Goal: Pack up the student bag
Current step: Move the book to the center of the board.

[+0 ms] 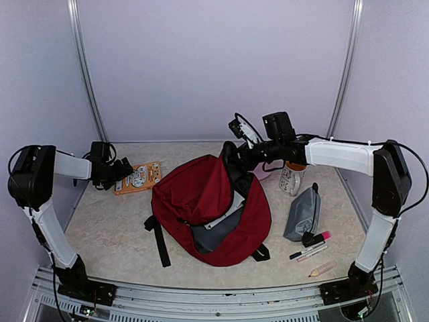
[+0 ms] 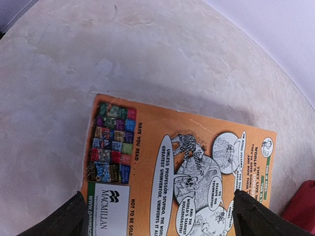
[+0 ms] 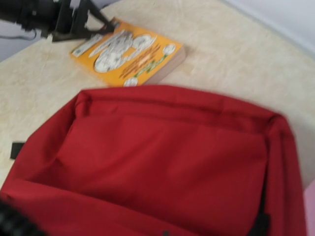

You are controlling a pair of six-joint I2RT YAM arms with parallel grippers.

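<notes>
The student bag (image 1: 201, 194), a large dark red fabric backpack, lies slumped flat just right of the orange book (image 1: 137, 177). Its zip gapes on the side away from the book, showing grey lining. Black straps trail outward.

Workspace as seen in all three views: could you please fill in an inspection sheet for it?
Surface: beige mottled table, no spills seen.
Job's things: student bag lies in the middle, unzipped, grey lining showing.
Clutter: orange book left of the bag; white mug, grey pouch, pink highlighter and pens to its right.
Claws: left claw open, fingers spread over the book's left end; right claw at the bag's top edge, open or shut cannot be told.
Cables: black leads loop above the right wrist, and another runs beside the left elbow.
Surroundings: pale walls, metal uprights.
</notes>
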